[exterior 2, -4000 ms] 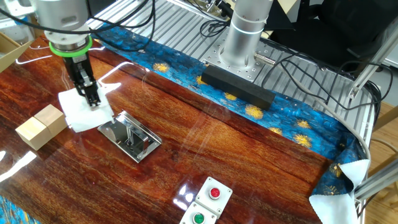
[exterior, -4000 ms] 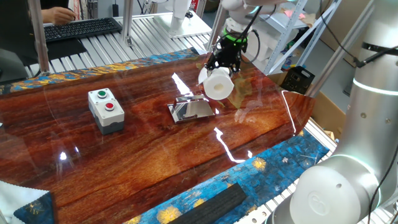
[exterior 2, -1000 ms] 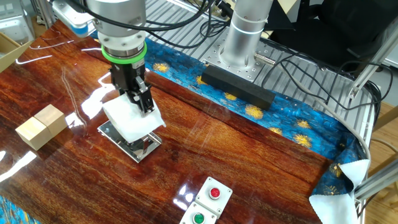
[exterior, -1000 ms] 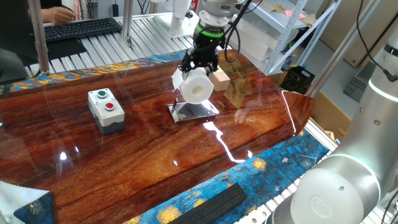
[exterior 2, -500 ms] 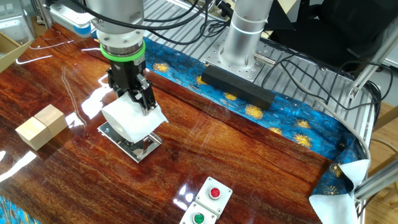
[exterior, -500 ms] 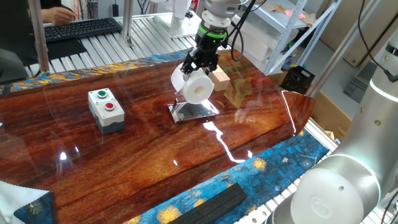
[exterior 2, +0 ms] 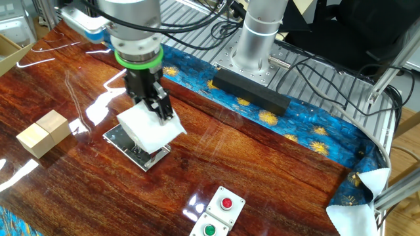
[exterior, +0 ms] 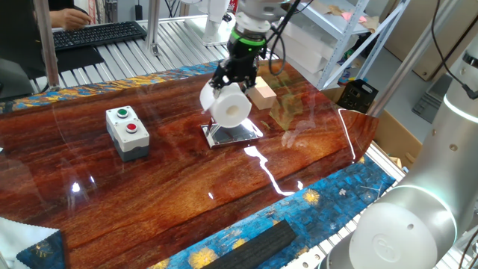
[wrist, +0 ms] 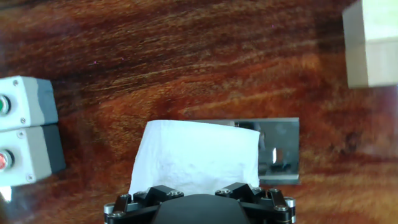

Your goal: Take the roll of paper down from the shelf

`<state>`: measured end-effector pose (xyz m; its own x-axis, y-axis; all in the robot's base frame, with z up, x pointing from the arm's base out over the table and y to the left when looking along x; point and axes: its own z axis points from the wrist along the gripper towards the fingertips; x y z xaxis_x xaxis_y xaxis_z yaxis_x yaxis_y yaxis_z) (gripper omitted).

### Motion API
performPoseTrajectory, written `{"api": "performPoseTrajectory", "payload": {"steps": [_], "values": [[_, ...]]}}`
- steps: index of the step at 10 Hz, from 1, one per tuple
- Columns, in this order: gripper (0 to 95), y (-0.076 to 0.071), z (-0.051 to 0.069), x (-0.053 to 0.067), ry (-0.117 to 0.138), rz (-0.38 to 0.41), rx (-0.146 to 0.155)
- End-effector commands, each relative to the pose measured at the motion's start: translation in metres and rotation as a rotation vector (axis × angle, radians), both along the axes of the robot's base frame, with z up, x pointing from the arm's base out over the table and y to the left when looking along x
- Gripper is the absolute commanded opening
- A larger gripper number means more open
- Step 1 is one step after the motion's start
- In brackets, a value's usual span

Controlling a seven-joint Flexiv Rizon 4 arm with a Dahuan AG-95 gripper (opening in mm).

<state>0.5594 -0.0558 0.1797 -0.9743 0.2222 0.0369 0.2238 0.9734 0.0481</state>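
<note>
In one fixed view the gripper [exterior: 228, 84] has its jaws closed on the roll of paper [exterior: 230, 106], which hangs in the air just above the chrome shelf [exterior: 233, 133], its round end face turned toward the camera; the risk here is that the roll sits low in the jaws and could slip free as it is carried, dropping back onto the shelf or rolling across the glossy surface [exterior: 164, 187] toward the grey button box [exterior: 127, 132]. In the other fixed view the roll [exterior 2: 150, 129] overlaps the shelf [exterior 2: 134, 150] and I cannot tell whether it has fully cleared the short bar, so a sideways move made too low might drag the light shelf along; the wooden block [exterior 2: 43, 132] lies well apart to one side. In the hand view the roll [wrist: 196, 158] fills the space under the jaws with the shelf plate [wrist: 280, 151] showing beside it, and the soft paper looks squeezed, so a hard grip may deform it.
</note>
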Motion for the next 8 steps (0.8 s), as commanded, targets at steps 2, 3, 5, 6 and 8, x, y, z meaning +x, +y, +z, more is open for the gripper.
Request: {"api": "performPoseTrajectory", "payload": {"steps": [2,3,5,6,8], "values": [[0.0,0.038,-0.002,-0.008,0.007,-0.139,-0.014],[0.0,0.045,-0.002,-0.010,0.008,-0.151,-0.012],[0.0,0.059,-0.006,-0.015,0.004,-0.151,0.003],[0.0,0.062,-0.007,-0.016,0.001,-0.148,0.006],[0.0,0.072,-0.016,-0.019,-0.007,-0.125,-0.001]]}}
